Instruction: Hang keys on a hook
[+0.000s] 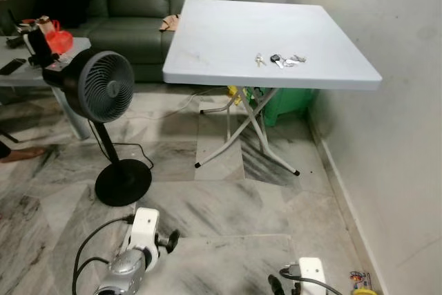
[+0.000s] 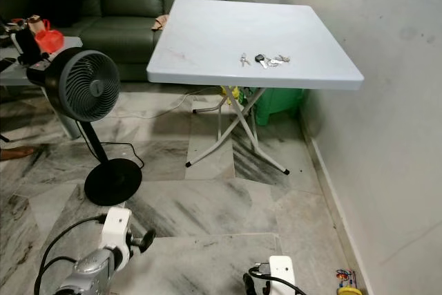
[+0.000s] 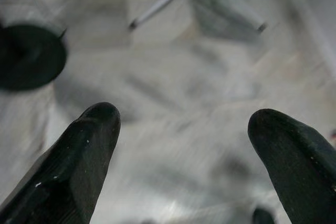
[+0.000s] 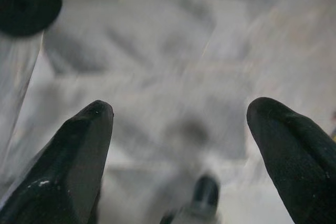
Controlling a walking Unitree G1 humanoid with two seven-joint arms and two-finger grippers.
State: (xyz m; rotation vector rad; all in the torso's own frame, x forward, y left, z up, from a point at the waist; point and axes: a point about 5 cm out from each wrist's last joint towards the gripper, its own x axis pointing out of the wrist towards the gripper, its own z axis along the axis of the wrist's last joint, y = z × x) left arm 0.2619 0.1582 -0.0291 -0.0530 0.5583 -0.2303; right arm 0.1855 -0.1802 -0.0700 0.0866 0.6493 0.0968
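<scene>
A bunch of keys (image 1: 280,60) with a black fob lies spread on the white folding table (image 1: 228,39), toward its right front edge. Both arms hang low over the marble floor, well short of the table. In the left wrist view my left gripper (image 3: 185,115) is open, its two black fingers wide apart with only floor between them. My right gripper (image 4: 182,107) is open in the same way, with blurred floor beyond it. The left arm (image 1: 141,240) sits at the bottom left of the head view, the right arm (image 1: 307,271) at the bottom centre-right.
A black standing fan (image 1: 103,88) is on the floor to the left of the table. A green sofa (image 1: 138,5) is behind it, and a cluttered side table (image 1: 41,53) at far left. The white wall (image 1: 394,122) runs along the right, with a green bin (image 1: 286,105) under the table.
</scene>
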